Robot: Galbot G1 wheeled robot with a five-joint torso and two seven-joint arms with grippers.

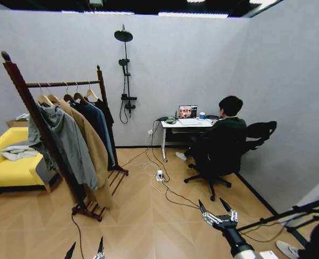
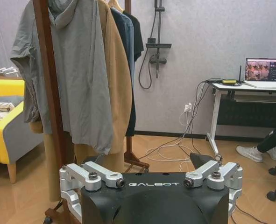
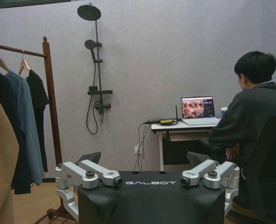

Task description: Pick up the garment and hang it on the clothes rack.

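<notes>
Black short-sleeved T-shirt (image 1: pixel 106 110) hangs on tall reddish-brown wooden clothes rack (image 1: pixel 40 129).
Left gripper (image 1: pixel 85 250) and right gripper (image 1: pixel 217 211) spread wide, empty; crowded neighbouring garments risk a mistaken grab.

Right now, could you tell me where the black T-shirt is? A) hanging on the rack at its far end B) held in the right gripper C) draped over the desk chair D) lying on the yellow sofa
A: the T-shirt hangs on the rack bar beside the far post, while both grippers, left and right, are open and empty.
</notes>
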